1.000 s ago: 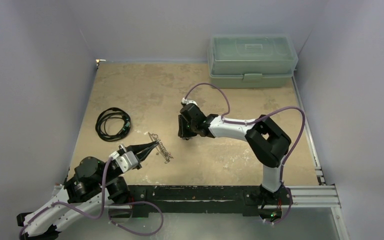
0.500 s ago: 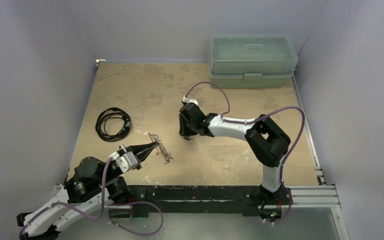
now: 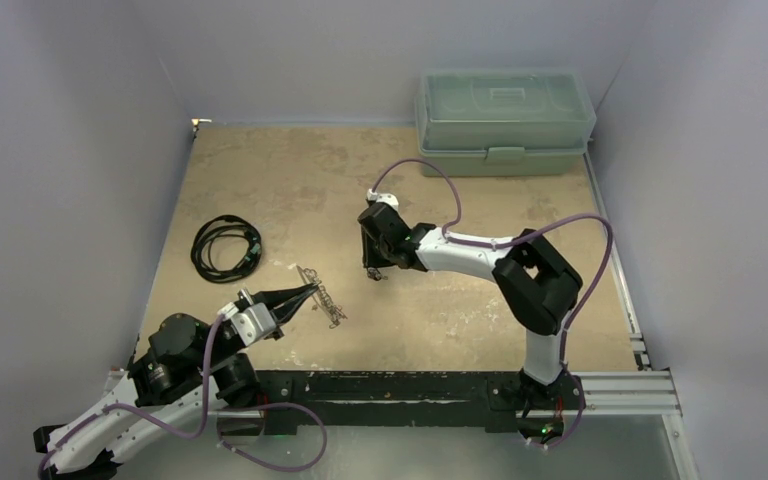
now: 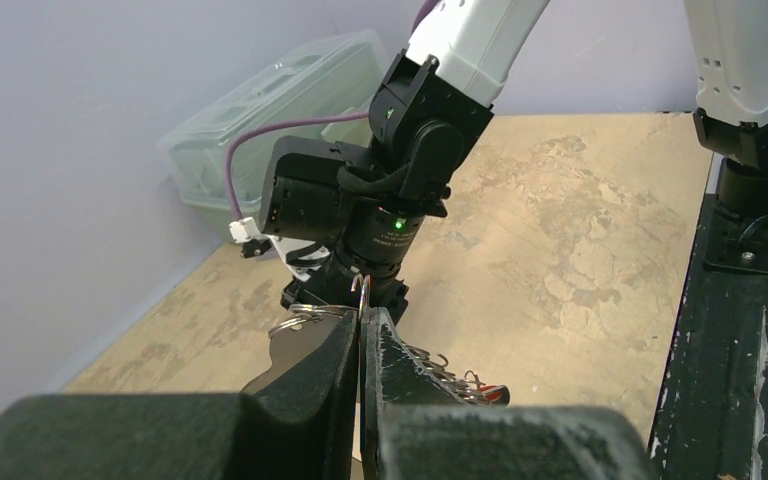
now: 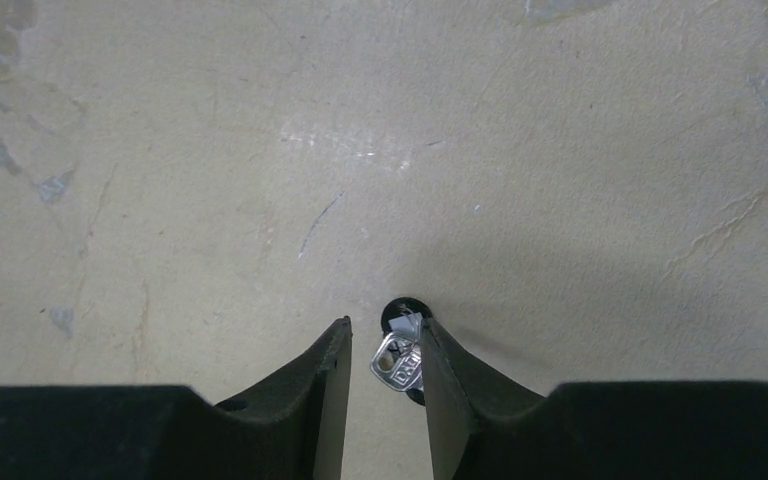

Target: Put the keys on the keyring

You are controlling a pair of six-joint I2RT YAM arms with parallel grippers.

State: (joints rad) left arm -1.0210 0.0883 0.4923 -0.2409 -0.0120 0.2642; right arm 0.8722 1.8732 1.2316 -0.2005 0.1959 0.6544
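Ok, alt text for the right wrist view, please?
A small silvery key sits between the two black fingertips of the right gripper, with a dark-headed key just beyond it. Beneath is the mottled beige table; whether the fingers actually pinch the key is unclear.

Two arms of the same make, you saw: your left arm [image 3: 175, 350] and your right arm [image 3: 535, 280] both wore smooth white shells over chunky black joints. A thin purple cable [image 3: 418, 162] looped off each, and one ended in a small white plug [image 4: 243, 230]. A green light [image 4: 397, 224] glowed on the right one's black wrist. Your left gripper [image 4: 361, 318] and right gripper [image 5: 384, 325] had matt black wedge fingers that tapered to thin tips. The black base plate [image 4: 750, 240] showed a screw head.
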